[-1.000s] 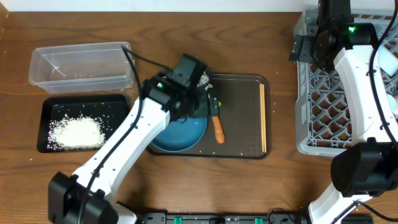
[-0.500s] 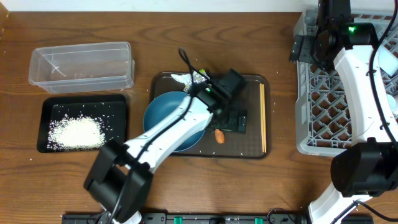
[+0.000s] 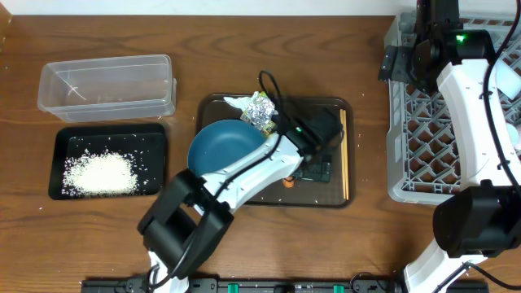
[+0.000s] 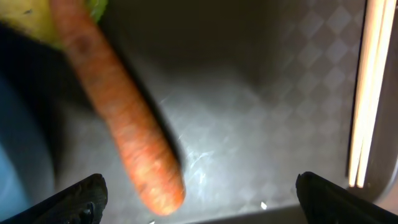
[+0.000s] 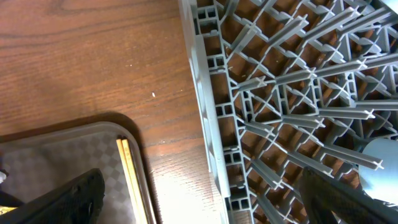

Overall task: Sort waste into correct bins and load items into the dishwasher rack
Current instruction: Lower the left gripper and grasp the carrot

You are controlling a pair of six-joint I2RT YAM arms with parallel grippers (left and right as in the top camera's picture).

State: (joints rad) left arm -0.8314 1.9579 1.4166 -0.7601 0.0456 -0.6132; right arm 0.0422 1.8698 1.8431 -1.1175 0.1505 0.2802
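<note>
My left gripper [image 3: 314, 168] hangs open low over the brown serving tray [image 3: 326, 110], with nothing between its fingers. In the left wrist view the orange carrot stick [image 4: 119, 118] lies just ahead of the left finger [image 4: 81, 198], and the chopsticks [image 4: 367, 93] run along the right. The dark-blue bowl [image 3: 226, 146] sits on the tray's left half, with crumpled foil [image 3: 260, 110] and a yellow-green wrapper [image 3: 235, 102] behind it. Loose rice [image 3: 98, 172] lies in the black tray [image 3: 61, 142]. The clear tub [image 3: 106, 81] stands behind that. My right gripper [image 3: 397, 63] is open above the dishwasher rack's [image 3: 456, 122] left edge.
The right wrist view looks down on the rack's left wall [image 5: 208, 106], bare wood beside it, the serving tray's corner [image 5: 62, 162] and the chopstick ends [image 5: 127, 174]. A pale-blue cup [image 5: 380, 155] sits in the rack. My left arm [image 3: 244, 175] crosses the bowl's front.
My left arm has swung right across the serving tray, from over the bowl to the space between carrot and chopsticks, uncovering bowl and foil. The right arm has not moved.
</note>
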